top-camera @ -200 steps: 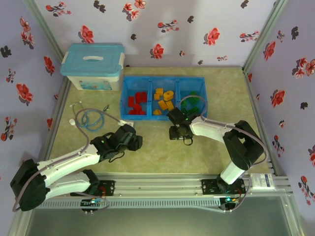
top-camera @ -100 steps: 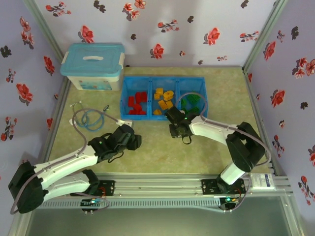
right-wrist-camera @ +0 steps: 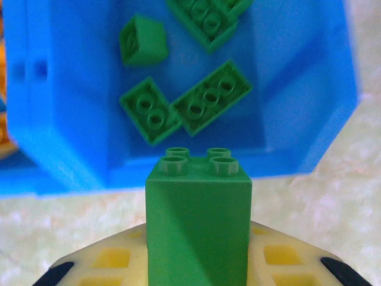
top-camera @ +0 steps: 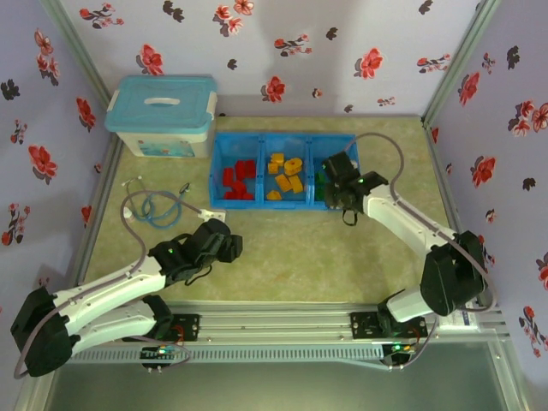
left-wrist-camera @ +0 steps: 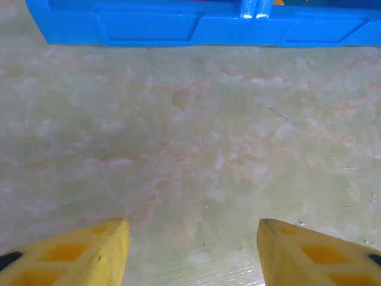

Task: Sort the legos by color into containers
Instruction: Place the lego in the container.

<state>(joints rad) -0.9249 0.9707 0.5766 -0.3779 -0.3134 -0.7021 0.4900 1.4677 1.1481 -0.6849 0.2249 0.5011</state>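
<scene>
My right gripper [right-wrist-camera: 198, 262] is shut on a green lego [right-wrist-camera: 198, 220], studs pointing ahead. It hangs just short of the near wall of the bright blue tray's [right-wrist-camera: 71, 155] right container, where several green legos [right-wrist-camera: 211, 104] lie. From above, the right gripper [top-camera: 336, 177] sits over that right container of the tray [top-camera: 257, 204]. Red legos [top-camera: 240, 180] fill the left container and orange ones [top-camera: 287, 174] the middle. My left gripper [top-camera: 229, 246] stands open over bare table, nothing between its yellow fingers [left-wrist-camera: 89, 250], with the tray's front wall [left-wrist-camera: 149, 27] ahead.
A pale-blue lidded box [top-camera: 163, 116] stands at the back left beside the tray. A coiled blue tube [top-camera: 158, 205] lies left of the left gripper. Flowered walls close in the table on three sides.
The right gripper closed on the green lego in front of the tray, then carried it up and to the right over the right container. The left arm barely shifted.
</scene>
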